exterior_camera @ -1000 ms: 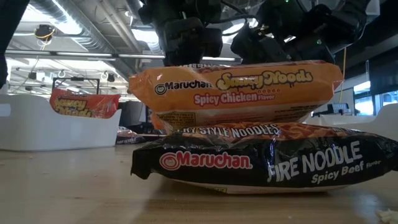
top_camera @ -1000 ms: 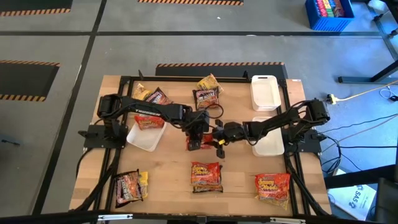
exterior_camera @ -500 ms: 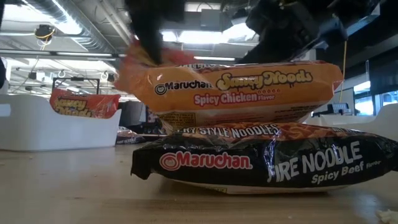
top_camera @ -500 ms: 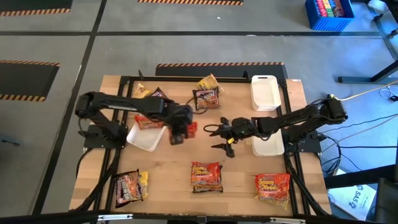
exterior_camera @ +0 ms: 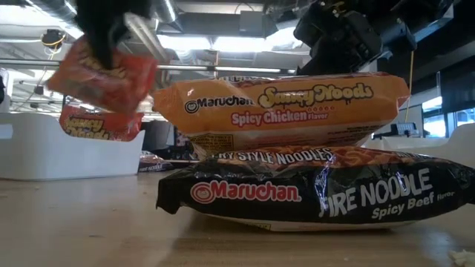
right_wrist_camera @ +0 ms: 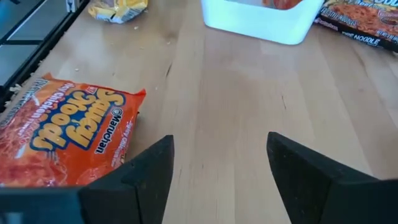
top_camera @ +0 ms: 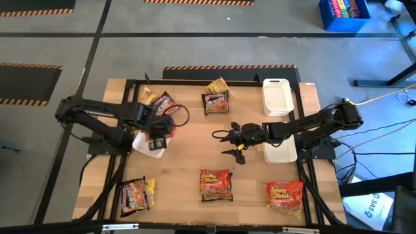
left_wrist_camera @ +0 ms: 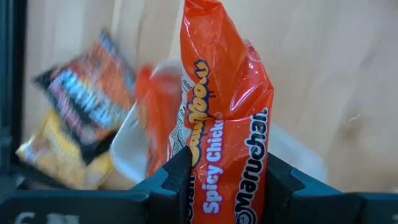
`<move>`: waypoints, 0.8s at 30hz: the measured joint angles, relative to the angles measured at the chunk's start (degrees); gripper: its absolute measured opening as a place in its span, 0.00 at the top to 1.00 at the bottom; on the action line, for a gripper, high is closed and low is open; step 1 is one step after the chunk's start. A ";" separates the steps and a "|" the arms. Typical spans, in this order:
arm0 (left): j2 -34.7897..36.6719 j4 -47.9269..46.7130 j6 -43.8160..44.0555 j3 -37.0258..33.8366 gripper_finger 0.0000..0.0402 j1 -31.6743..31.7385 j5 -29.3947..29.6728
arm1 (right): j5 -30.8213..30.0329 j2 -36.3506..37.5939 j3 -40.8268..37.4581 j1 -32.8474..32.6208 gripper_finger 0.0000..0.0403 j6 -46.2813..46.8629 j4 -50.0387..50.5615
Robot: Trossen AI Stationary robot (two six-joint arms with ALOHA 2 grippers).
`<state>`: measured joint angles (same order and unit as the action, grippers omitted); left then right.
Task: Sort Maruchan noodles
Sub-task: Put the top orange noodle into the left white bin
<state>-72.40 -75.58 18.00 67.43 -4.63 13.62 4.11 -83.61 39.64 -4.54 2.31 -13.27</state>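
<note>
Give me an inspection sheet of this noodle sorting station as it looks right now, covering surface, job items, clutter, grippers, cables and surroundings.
Surface: wooden table, black frame around it.
Job's things: loose noodle packets scattered; one red-orange packet held over the left white tray.
Clutter: two more white trays on the right.
Grippers: left gripper shut on the red-orange packet; right gripper open, empty, mid-table.
Cables: loose cables on the floor, right of the table.
Surroundings: blue crate, striped floor tape.

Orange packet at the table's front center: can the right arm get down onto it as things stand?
Probably yes. The right gripper hangs open and empty just behind the orange packet, with bare table between them. The left gripper is away over the white tray, shut on another packet.
</note>
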 joint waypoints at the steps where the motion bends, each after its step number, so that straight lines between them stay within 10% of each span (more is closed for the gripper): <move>1: 0.89 0.05 0.54 -1.74 0.72 0.09 0.09 | -0.01 0.00 0.00 0.00 0.41 -0.01 0.05; 24: 0.13 22.28 -1.71 -18.94 0.72 6.41 0.80 | -0.03 -0.02 0.00 0.04 0.41 -1.16 -0.11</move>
<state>-72.27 -53.30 16.29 48.49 1.78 14.42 4.08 -83.64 39.64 -4.49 1.15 -13.38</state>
